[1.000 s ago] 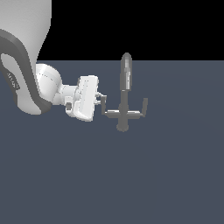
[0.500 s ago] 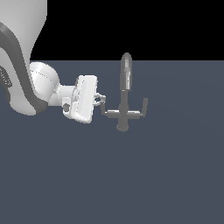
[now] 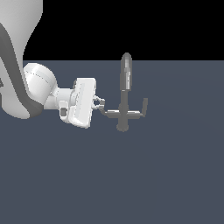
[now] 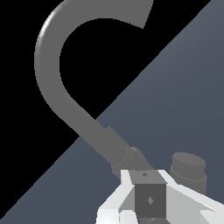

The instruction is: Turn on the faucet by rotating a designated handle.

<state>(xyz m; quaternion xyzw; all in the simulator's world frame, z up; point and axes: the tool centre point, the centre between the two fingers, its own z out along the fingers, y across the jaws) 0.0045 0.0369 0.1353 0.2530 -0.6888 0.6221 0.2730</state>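
The gripper (image 3: 99,103) reaches in from the exterior view's left, its white body lying nearly level above the dark grey floor (image 3: 131,183), and its two short fingers stand only a little apart, closed with their tips against the handle (image 3: 104,109) at the left end of the crossbar. In the wrist view the two white fingers (image 4: 175,192) flank a squarish grey block (image 4: 150,199) that fills the gap between them, with both inner faces against it, but the block is the gripper's own fingertips, and no peg is held. The faucet (image 3: 124,94) stands just right of the gripper, near the middle of the scene: a short round base on the floor, a thin crossbar across it, and a tall round-tipped spout rising above. The second peg (image 3: 145,105) stands upright at the crossbar's right end, apart from the gripper and touched by nothing. From the wrist camera the spout (image 4: 65,87) shows as a thick grey curved pipe sweeping away from the fingers, and a short round dark stub (image 4: 188,166) sits close beside one finger. No writing, brand or label can be read on the arm, the gripper or the faucet.
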